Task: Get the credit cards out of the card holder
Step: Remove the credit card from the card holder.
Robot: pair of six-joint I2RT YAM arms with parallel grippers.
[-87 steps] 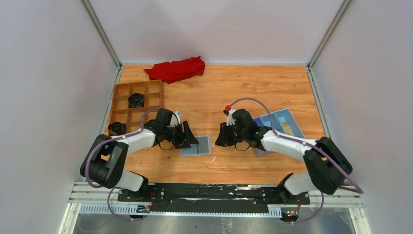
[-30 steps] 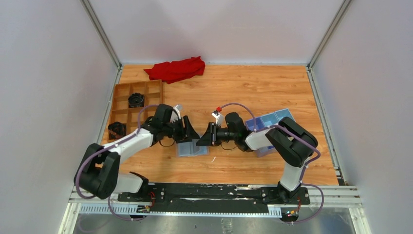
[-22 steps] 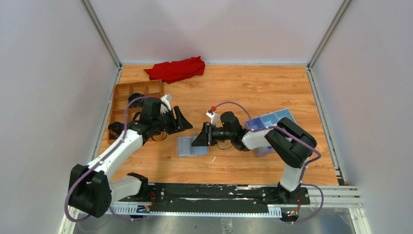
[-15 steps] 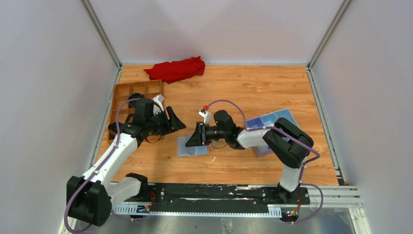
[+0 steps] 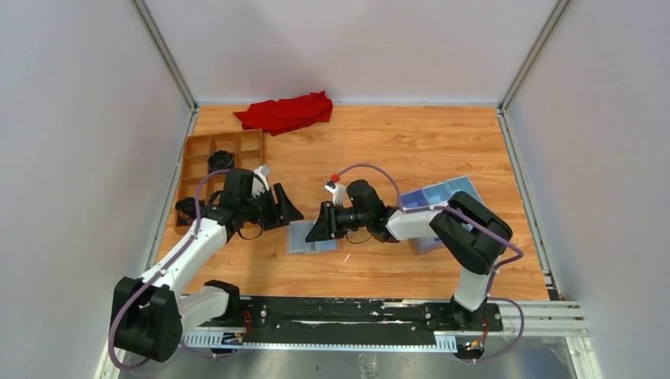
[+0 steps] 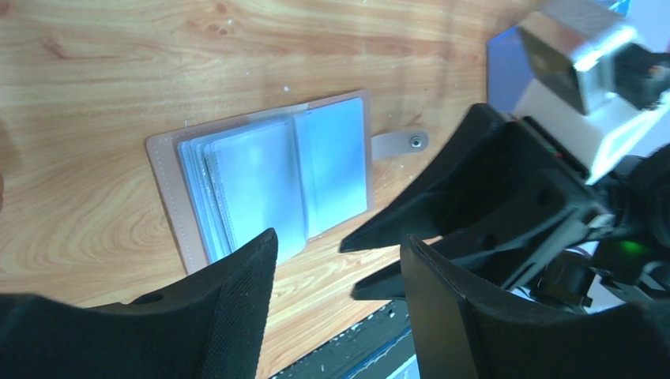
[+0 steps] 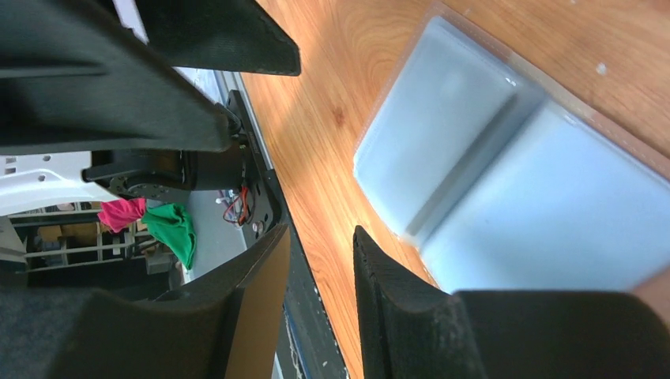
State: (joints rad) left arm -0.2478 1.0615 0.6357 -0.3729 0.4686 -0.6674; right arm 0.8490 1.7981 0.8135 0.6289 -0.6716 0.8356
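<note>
The card holder lies open and flat on the table, tan-pink at its edge with pale blue sleeves inside; its snap tab sticks out to the side. No credit card shows apart from the sleeves, and I cannot tell cards from sleeves. My left gripper is open and empty just left of and behind the holder, with its jaws wide in the left wrist view. My right gripper is open and empty, low over the holder's right half, with a narrow gap between its jaws.
A brown compartment tray with black items stands at the left. A red cloth lies at the back. A blue box sits under the right arm. The left gripper's fingers show close by in the right wrist view.
The left gripper has risen and moved slightly to the left. The right gripper has moved left onto the holder. The holder's open face now looks pale blue instead of grey.
</note>
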